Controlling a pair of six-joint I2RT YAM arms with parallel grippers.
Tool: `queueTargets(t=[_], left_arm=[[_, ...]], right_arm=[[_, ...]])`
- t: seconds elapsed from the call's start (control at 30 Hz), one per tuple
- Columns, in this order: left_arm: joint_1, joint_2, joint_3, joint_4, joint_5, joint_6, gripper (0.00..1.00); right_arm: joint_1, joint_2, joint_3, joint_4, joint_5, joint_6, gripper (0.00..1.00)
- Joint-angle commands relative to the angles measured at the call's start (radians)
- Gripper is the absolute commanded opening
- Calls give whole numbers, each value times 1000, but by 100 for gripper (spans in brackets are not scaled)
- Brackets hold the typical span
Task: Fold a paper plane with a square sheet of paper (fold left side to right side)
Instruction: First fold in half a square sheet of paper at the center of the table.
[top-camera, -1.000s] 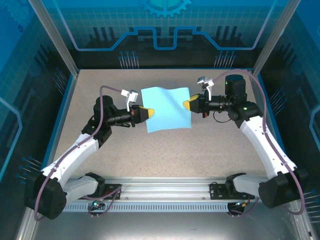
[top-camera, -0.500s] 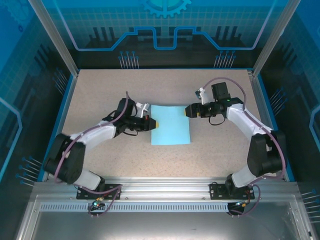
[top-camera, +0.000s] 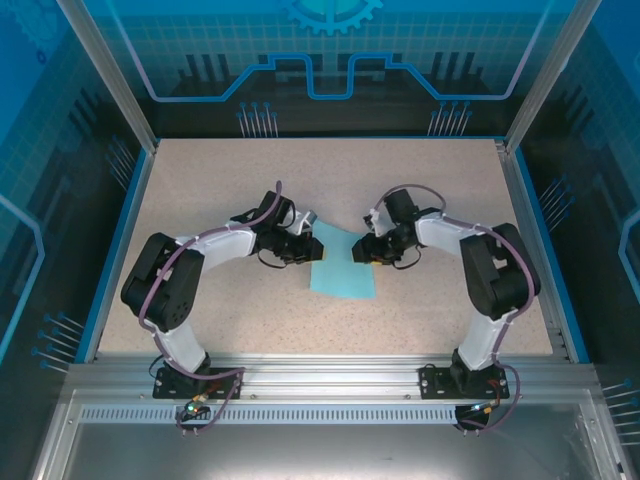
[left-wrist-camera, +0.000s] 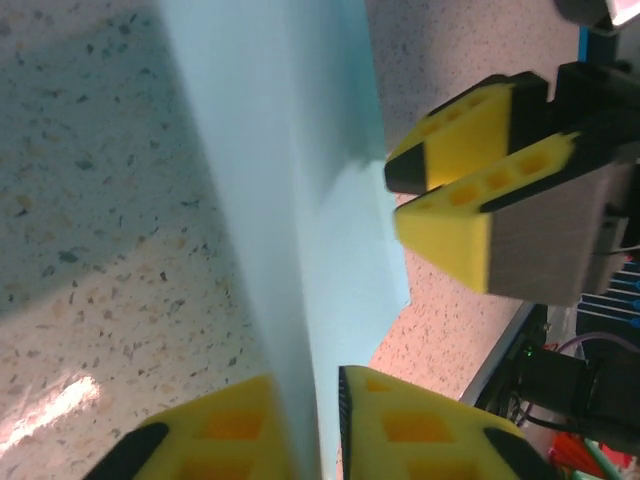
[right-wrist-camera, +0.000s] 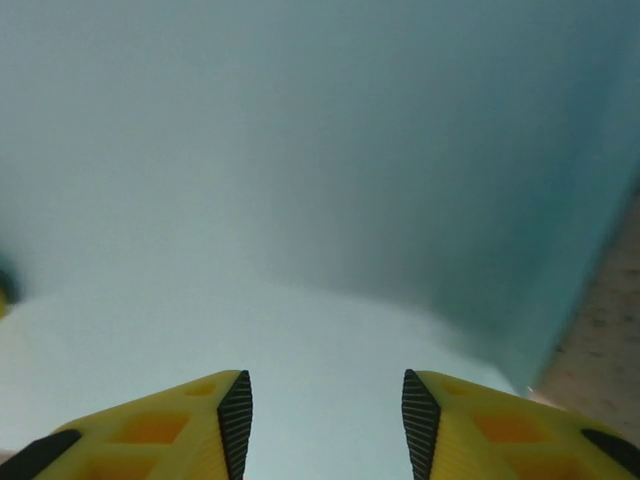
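Speckled tabletop (top-camera: 200, 180) under square sheet of paper (top-camera: 345, 275)

- One square sheet of paper (top-camera: 345, 272), light blue, a single piece.
- Two robot arms: the left arm (top-camera: 215, 243) and the right arm (top-camera: 445, 232).
- Two grippers, one on each arm: the left gripper (top-camera: 308, 247) and the right gripper (top-camera: 362, 252).
- Four yellow fingers (right-wrist-camera: 170, 425) in all, two on each gripper, each with one black pad on its inner face.
- One speckled surface (top-camera: 250, 180) under it all.
- One metal rail (top-camera: 320, 372) along the near edge.
- Two arm bases on that rail: the left base (top-camera: 185, 372) and the right base (top-camera: 468, 372).
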Motion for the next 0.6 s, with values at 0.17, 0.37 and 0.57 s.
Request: queueTargets(t=[0.17,0.37,0.57], left_arm=[[-37,1,34,29,53,-43,51],[-60,18,45,119,80,-107,63],[-81,61,59,168,91,-139,68]], right_arm=[[14,64,33,-41,81,54,43],[-2,53,-28,24,45,85,43],[-44,14,-90,179,-103,130,48]])
